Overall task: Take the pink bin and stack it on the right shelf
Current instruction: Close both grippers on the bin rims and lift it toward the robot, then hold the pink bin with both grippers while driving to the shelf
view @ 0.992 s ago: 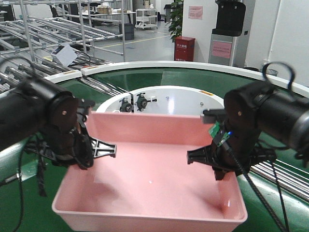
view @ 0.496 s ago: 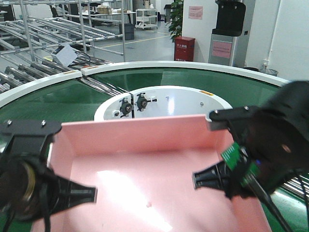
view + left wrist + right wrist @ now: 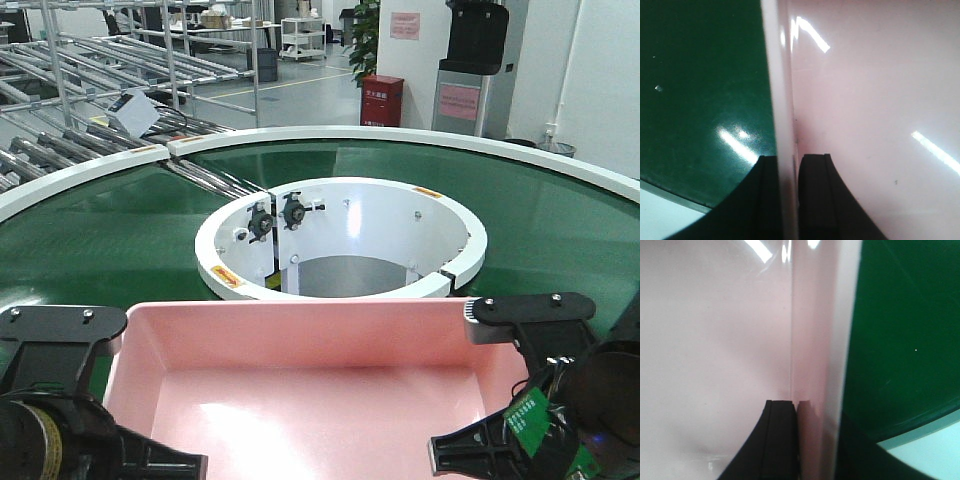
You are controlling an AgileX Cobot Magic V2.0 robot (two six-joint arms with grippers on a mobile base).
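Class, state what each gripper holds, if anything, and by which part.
Both hold the pink bin: the left gripper clamps its left side wall, the right gripper its right side wall.

— What's the pink bin [image 3: 300, 390] look like on your feed?
— Smooth plastic, glossy; I see lamp streaks on it. The green belt [image 3: 700, 100] has a sheen too, finely grained. My fingers [image 3: 817, 200] look matt black.

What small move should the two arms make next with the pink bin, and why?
Probably swing both arms together rightward, holding the pink bin level. The left gripper and right gripper each have jaws closed over a side wall, and the bin is over the green belt, not yet on the right shelf, which is out of view.
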